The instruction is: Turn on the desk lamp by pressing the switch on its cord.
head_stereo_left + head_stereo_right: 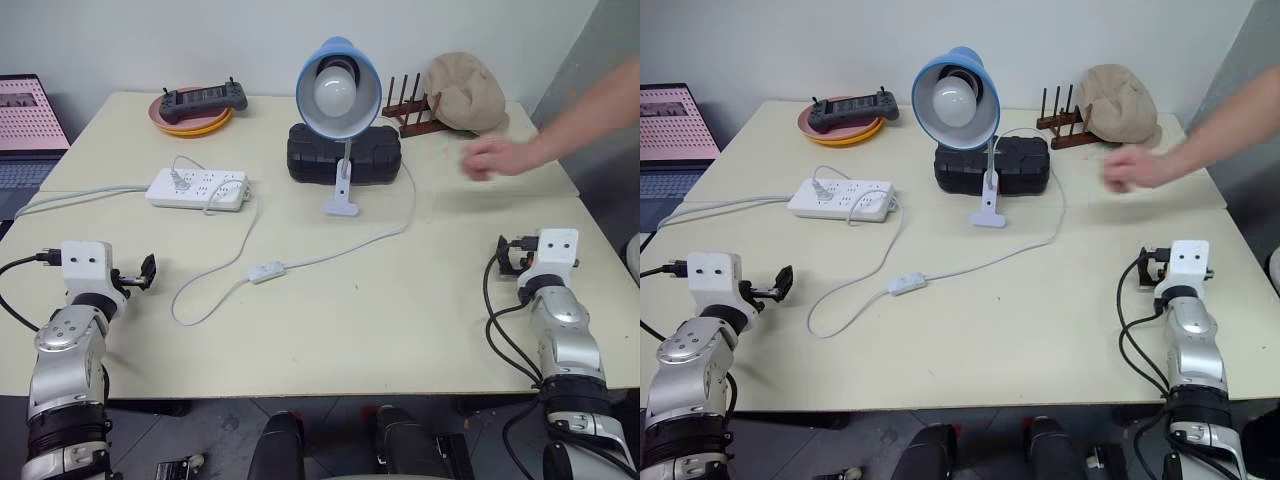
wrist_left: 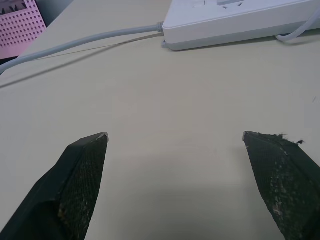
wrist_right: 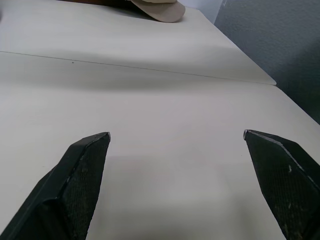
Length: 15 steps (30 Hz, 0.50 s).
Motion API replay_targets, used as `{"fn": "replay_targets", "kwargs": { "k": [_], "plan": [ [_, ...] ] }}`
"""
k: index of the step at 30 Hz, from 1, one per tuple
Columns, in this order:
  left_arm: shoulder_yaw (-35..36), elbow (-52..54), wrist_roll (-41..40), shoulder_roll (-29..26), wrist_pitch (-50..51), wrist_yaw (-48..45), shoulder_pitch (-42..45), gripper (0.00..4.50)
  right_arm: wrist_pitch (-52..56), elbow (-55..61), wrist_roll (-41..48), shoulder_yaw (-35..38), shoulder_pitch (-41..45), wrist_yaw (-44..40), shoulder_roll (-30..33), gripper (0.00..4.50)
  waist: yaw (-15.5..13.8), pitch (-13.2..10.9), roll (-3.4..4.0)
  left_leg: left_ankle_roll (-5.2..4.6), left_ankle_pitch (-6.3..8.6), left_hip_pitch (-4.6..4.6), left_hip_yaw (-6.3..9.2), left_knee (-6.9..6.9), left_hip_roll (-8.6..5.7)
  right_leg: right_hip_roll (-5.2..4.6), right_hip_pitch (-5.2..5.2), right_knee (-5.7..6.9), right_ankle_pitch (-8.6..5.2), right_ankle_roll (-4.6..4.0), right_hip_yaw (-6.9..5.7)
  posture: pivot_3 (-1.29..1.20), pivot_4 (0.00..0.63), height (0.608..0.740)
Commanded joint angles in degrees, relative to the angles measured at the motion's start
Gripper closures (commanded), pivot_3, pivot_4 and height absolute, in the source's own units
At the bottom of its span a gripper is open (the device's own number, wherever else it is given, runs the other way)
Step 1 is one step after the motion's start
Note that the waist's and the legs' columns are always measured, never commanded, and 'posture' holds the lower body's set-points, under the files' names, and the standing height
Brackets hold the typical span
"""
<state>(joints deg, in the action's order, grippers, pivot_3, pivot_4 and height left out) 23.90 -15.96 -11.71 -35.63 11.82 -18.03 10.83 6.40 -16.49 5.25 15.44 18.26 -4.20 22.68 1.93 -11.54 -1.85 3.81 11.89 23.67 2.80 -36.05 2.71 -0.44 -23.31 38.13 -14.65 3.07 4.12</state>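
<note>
No word, brand, number or sign can be read anywhere here. The laptop screen (image 1: 30,110), well to the left of the power strip (image 1: 198,188), shows a pink field of small dots with a few dark lines along its top that are too small to make out. The power strip itself, the black case (image 1: 343,152) to its right and the dark controller (image 1: 203,98) beyond it carry no markings that can be read.
</note>
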Motion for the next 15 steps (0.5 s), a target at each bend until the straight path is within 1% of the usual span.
{"fn": "replay_targets", "kwargs": {
  "k": [1, 6, 10, 12, 15],
  "plan": [
    [0.4, 1.3, 0.2, -1.2, -1.1, -0.5, 0.4, 0.0, -1.0, 1.6, -0.3, 0.4, 0.8, -0.5, 1.0, 0.01, 0.0, 0.0, 0.0, 0.0, 0.0, 0.0, 0.0, 0.0, 0.0, 0.0, 0.0, 0.0, 0.0, 0.0, 0.0, 0.0, 0.15, 0.74],
    [1.0, 1.7, -0.7, -1.1, -1.1, -1.2, 0.4, 0.0, -1.0, 1.3, -0.3, 0.9, 1.0, -0.3, 1.4, 0.01, 0.0, 0.0, 0.0, 0.0, 0.0, 0.0, 0.0, 0.0, 0.0, 0.0, 0.0, 0.0, 0.0, 0.0, 0.0, 0.0, 0.15, 0.74],
    [1.9, 3.8, -2.3, -2.7, -0.3, -4.2, -0.3, 0.0, -1.4, 1.6, -0.3, -0.7, 0.8, -3.0, 1.5, 0.01, 0.0, 0.0, 0.0, 0.0, 0.0, 0.0, 0.0, 0.0, 0.0, 0.0, 0.0, 0.0, 0.0, 0.0, 0.0, 0.0, 0.15, 0.74],
    [2.7, 6.8, -5.4, -4.0, 2.7, -7.8, -0.8, 0.0, -1.2, 2.8, 1.1, -1.5, 0.8, -5.8, 1.5, 0.01, 0.1, 0.0, 0.0, 0.0, 0.0, 0.0, 0.0, 0.0, 0.01, 0.0, 0.0, 0.0, 0.0, 0.0, 0.0, 0.0, 0.15, 0.74],
    [2.3, 11.5, -9.1, -6.6, 7.0, -13.3, -1.6, 0.0, 0.5, 5.8, 4.5, -2.8, 0.9, -12.7, 1.7, 0.01, 0.1, 0.0, 0.01, 0.0, 0.0, 0.01, 0.0, 0.01, 0.02, 0.01, 0.0, 0.0, 0.0, 0.0, 0.0, 0.0, 0.15, 0.74]
  ]
}}
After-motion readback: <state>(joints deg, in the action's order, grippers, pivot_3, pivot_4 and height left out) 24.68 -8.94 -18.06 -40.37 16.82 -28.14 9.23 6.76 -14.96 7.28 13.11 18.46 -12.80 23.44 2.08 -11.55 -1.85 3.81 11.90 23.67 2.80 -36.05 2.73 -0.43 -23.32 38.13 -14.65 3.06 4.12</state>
